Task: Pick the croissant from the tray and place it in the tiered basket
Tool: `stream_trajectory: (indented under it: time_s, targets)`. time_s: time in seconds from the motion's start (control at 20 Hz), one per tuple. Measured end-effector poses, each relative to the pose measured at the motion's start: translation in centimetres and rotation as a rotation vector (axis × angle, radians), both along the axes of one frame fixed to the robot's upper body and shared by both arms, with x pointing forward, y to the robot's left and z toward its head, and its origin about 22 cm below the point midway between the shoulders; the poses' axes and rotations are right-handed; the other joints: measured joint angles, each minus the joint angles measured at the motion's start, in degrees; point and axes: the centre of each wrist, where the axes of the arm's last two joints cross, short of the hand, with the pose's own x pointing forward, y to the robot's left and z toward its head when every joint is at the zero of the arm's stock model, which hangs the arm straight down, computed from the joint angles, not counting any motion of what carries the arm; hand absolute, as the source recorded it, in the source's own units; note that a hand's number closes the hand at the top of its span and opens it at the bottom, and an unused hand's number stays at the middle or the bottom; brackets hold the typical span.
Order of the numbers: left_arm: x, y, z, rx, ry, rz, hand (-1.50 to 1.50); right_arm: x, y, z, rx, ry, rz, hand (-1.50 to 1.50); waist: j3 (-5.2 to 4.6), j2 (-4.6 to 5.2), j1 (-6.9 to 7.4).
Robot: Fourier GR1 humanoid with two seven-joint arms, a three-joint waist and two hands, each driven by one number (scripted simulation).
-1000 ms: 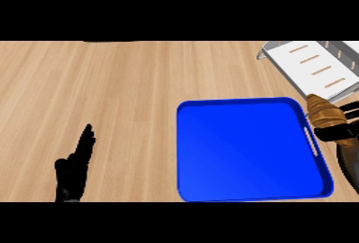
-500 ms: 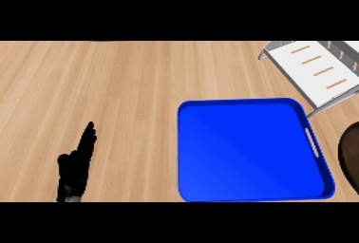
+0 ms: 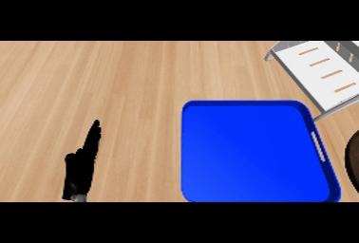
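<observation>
Left hand (image 3: 82,163) rested open, fingers straight, lower left. Right hand out of view; tray (image 3: 257,110) held no croissant. Advice: release only once over basket (image 3: 324,71).

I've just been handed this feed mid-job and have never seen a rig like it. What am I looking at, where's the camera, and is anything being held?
You are seeing through a camera in a humanoid robot's head, looking steeply down at a wooden counter. The black shape at lower left is the robot's left hand, fingers straight, resting and holding nothing. In the middle sits a blue tray, and nothing lies in it. At upper right is part of the white tiered basket, the place the croissant should go. At the far right edge, beside the tray, a dark brown sliver shows; too little of it is in view to say what it is. The right hand is not clearly in view, so I cannot say whether it holds anything. No croissant is plainly visible.
</observation>
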Motion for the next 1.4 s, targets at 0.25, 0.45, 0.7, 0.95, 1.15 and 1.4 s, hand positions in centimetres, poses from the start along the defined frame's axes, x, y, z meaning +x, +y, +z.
stream_trajectory:
  time_s: [0.25,0.45,0.7,0.95,1.15,1.4]
  targets:
    - [0.1,-0.1,-0.2,-0.007,-0.009,-0.012,0.0,2.8,-1.7,2.0,0.027,0.015,-0.042,1.5,0.03,0.16,0.65]
    - [0.1,-0.5,-0.2,-0.005,-0.016,-0.017,0.0,5.4,-3.3,2.1,0.065,0.053,-0.073,1.5,0.09,0.22,0.77]
    - [0.4,-0.2,-0.3,-0.004,-0.008,-0.017,0.0,8.9,-5.3,1.5,0.106,0.102,-0.079,1.5,0.16,0.29,0.87]
    - [0.5,-0.4,-0.1,-0.001,-0.008,-0.017,0.0,11.9,-6.3,-0.9,0.129,0.151,-0.072,1.5,0.19,0.31,0.9]
    - [0.4,0.0,-0.3,-0.002,-0.02,-0.023,0.0,13.7,-7.4,-2.8,0.14,0.185,-0.081,1.5,0.21,0.39,1.05]
    - [0.5,0.2,0.1,-0.002,-0.018,-0.021,0.0,15.2,-8.6,-5.3,0.169,0.198,-0.109,1.5,0.19,0.48,1.17]
